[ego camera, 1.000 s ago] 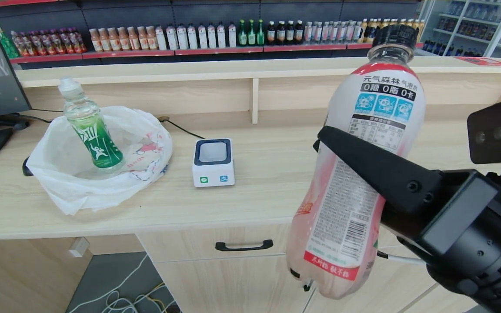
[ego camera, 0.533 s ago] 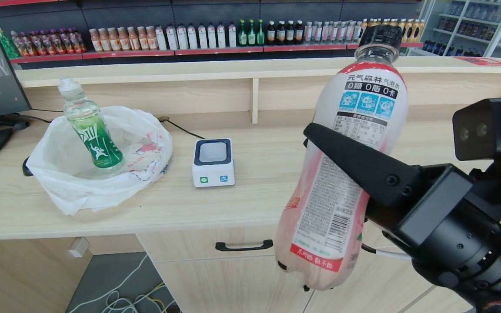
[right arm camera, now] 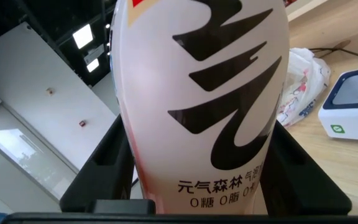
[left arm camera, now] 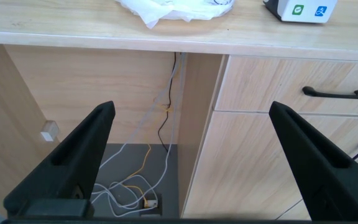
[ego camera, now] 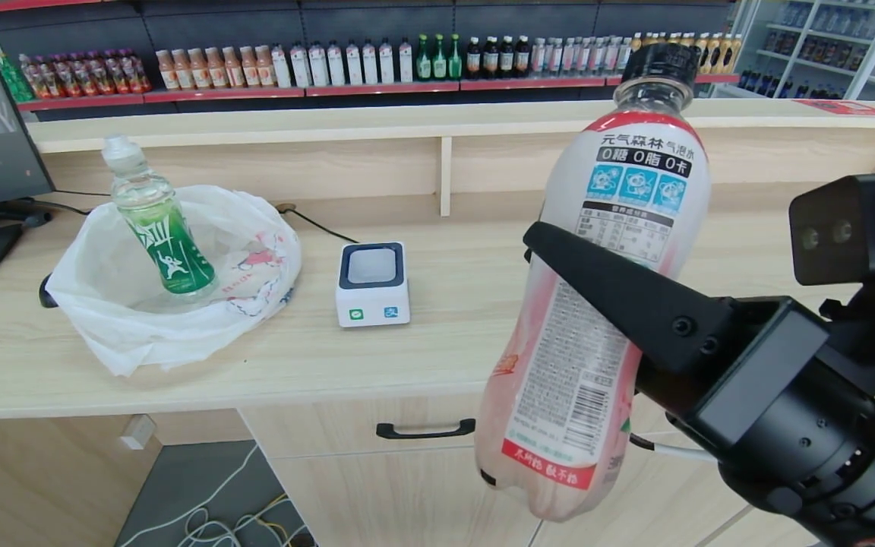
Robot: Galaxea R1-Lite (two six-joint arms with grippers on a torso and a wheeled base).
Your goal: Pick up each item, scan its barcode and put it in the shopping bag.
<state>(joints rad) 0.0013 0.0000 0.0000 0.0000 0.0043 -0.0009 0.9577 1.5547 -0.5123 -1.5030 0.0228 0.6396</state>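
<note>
The right claw (right arm camera: pixel 202 124) clamps a pale pink, black-capped bottle (ego camera: pixel 620 190), seemingly full, barcode label outward.

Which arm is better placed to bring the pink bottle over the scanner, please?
Right: the right gripper is shut on the pink bottle near the scanner; the left gripper hangs open, empty, in front of the counter.

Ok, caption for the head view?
Right gripper holds a pink bottle cap-up before the counter, where a scanner and a green bottle in the shopping bag stand.
</note>
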